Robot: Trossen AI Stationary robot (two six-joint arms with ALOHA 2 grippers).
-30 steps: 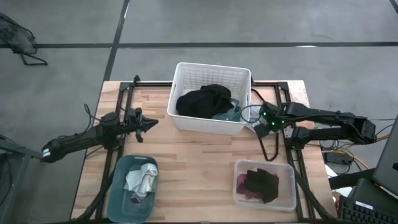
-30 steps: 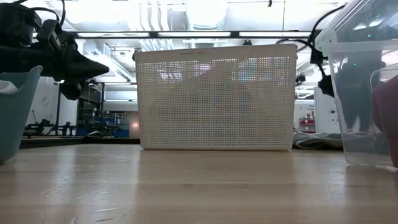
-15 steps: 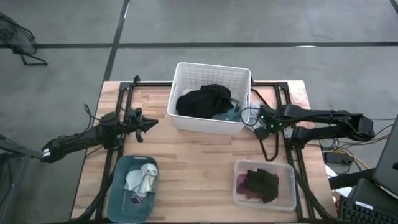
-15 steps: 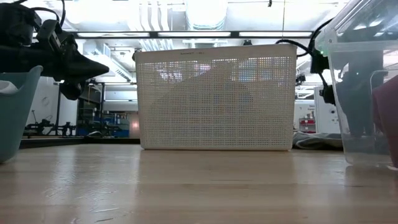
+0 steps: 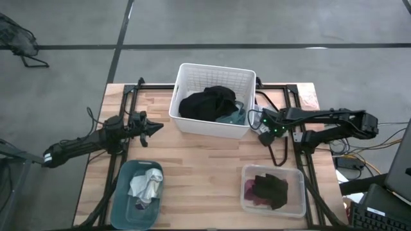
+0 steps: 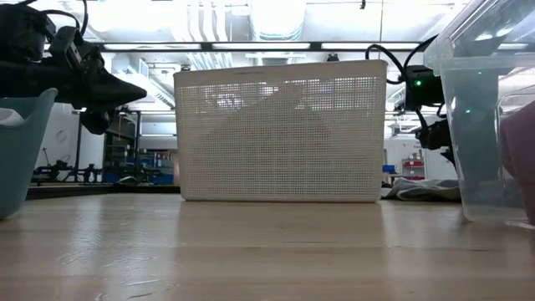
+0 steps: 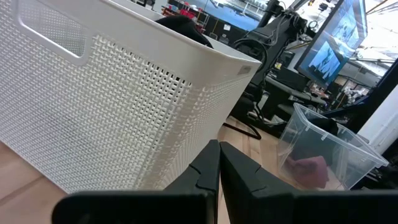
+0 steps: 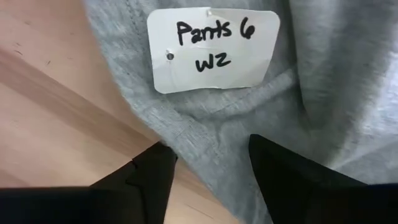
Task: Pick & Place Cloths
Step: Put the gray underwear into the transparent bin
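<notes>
A white mesh basket (image 5: 212, 76) stands at the far middle of the table, with a black cloth (image 5: 207, 102) and a teal-green cloth (image 5: 231, 117) inside. A grey cloth (image 8: 249, 112) bearing a paper tag (image 8: 212, 46) lies on the table right of the basket (image 6: 422, 191). My right gripper (image 5: 261, 128) (image 8: 210, 146) is open, low over this cloth, one finger on each side of a stretch below the tag. My left gripper (image 5: 156, 127) (image 7: 219, 149) is shut, hovering left of the basket. My right gripper's open fingers (image 8: 152, 171) come at the grey cloth from above, astride a flat stretch (image 8: 214, 130) just below the tag. I cannot tell whether they touch the cloth, or whether the gripper touches the basket's right wall.
A teal bin (image 5: 123, 199) at the near left holds a white-grey cloth (image 5: 146, 186). A clear bin (image 5: 297, 176) at the near right holds black and maroon cloths (image 5: 268, 189). Black cable loops (image 5: 277, 151) lie beside the right arm. Bare wood lies between the bins.
My right gripper has lowered to just over the table, up against the basket's right side. The basket has slid a little toward the left edge. My left arm has kept still.
</notes>
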